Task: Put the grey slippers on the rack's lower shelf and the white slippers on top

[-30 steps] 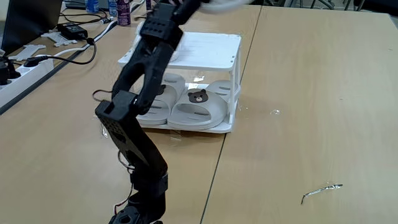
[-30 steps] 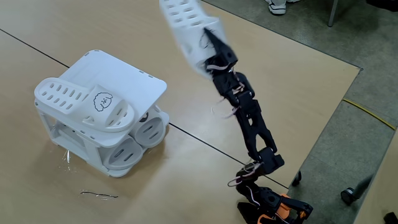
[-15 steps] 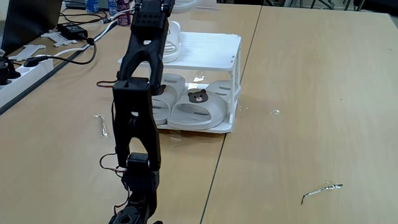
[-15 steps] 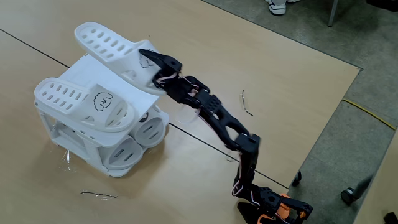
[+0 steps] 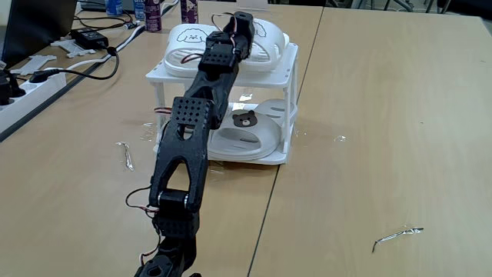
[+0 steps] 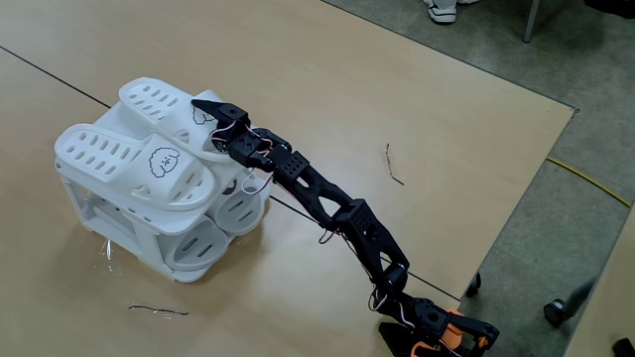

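The white rack (image 5: 290, 74) (image 6: 99, 213) stands on the wooden table. Both grey slippers (image 5: 246, 138) (image 6: 238, 208) with bear emblems lie side by side on the lower shelf (image 5: 261, 160). Two white slippers with dog faces rest on the smooth top: one (image 5: 187, 40) (image 6: 124, 164) lies free, the other (image 5: 269, 37) (image 6: 164, 102) lies beside it. My gripper (image 5: 244, 27) (image 6: 210, 127) reaches over the rack top, its fingers closed around this second slipper's strap.
A power strip (image 5: 31, 77), cables and bottles (image 5: 152, 11) sit at the left and back in a fixed view. Thin wire scraps lie on the table (image 5: 396, 235) (image 6: 159, 310) (image 6: 394, 164). The table's edge and floor are at right (image 6: 556, 198).
The arm swung the second white slipper down from the air onto the rack top beside the first one and stretched out over the rack.
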Available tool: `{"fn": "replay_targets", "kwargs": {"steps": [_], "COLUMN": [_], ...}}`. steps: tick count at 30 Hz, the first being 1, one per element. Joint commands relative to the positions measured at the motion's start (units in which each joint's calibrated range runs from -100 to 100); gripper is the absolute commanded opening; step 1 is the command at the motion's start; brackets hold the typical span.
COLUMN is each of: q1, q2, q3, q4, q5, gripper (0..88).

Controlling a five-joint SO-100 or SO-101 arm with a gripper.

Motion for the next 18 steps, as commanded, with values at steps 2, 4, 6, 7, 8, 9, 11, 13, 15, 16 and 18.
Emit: {"fn": "replay_targets", "kwargs": {"steps": [2, 4, 6, 7, 8, 9, 11, 13, 15, 16, 18], "q1": [-0.3, -0.5, -0.6, -0.6, -0.6, -0.5, -0.4, -0.3, -0.1, 0.0, 0.1], "q2": [-0.4, -0.4, -0.4, -0.4, -0.9, -1.1, -2.8, -5.5, -10.4, -13.0, -19.0], "q3": [-4.1, -2.9, -2.1, -1.2, 0.0, 1.3, 3.0, 7.0, 13.0, 15.9, 22.7], "q4": [-0.8, -0.8, -0.8, -0.8, -0.8, -0.8, -0.8, -0.8, -0.8, -0.8, -0.8], "q5": [0.4, 0.4, 0.4, 0.4, 0.4, 0.4, 0.4, 0.4, 0.4, 0.4, 0.4], "gripper": [0.7, 0.7, 1.1, 1.8, 5.5, 12.2, 27.1, 33.0, 32.7, 32.7, 32.7]}}
